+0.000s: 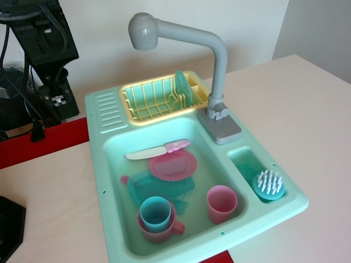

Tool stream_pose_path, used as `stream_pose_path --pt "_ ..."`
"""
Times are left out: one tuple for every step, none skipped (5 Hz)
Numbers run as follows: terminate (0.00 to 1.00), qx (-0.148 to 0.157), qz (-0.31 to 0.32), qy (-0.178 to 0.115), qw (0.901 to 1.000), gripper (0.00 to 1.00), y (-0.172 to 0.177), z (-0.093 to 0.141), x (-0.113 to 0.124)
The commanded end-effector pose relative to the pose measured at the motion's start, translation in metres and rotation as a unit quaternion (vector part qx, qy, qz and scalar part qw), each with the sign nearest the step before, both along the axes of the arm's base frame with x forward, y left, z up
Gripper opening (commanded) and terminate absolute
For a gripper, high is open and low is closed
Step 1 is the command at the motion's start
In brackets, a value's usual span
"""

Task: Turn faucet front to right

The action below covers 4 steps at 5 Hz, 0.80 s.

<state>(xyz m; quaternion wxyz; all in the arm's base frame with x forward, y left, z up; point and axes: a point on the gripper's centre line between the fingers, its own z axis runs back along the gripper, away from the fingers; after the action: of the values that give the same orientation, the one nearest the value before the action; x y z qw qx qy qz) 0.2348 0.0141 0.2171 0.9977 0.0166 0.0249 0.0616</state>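
Observation:
The grey toy faucet (pixel 219 66) stands upright on its square grey base (pixel 222 129) at the back right of the mint toy sink (pixel 101 181). Its bent arm reaches left, and the rounded head (pixel 144 32) hangs above the yellow dish rack (pixel 148 101). A small lever (pixel 218 111) sits low on the post. The black robot arm (pixel 46 38) is at the far left behind the sink, well away from the faucet. Its lower end (pixel 56 101) is near the table, and I cannot make out the fingers.
The basin holds a toy knife (pixel 156 150), a pink plate (pixel 173 164), a blue cup in a pink mug (pixel 156 216), a pink cup (pixel 221 204) and teal pieces. A teal brush (pixel 269 184) sits in the small right compartment. A black object (pixel 8 227) lies at the left edge.

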Motion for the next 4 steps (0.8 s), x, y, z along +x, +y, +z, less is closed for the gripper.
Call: stream_pose_path --pt "0.0 0.0 0.0 0.0 1.0 1.0 0.0 0.0 0.0" --pt "0.0 0.008 0.004 0.001 1.0 1.0 0.004 -0.001 0.019" --pt "0.0 0.004 0.028 0.005 0.9996 1.0 0.022 -0.004 0.039" --pt "0.0 0.009 0.039 0.014 0.9991 1.0 0.044 -0.013 0.053"
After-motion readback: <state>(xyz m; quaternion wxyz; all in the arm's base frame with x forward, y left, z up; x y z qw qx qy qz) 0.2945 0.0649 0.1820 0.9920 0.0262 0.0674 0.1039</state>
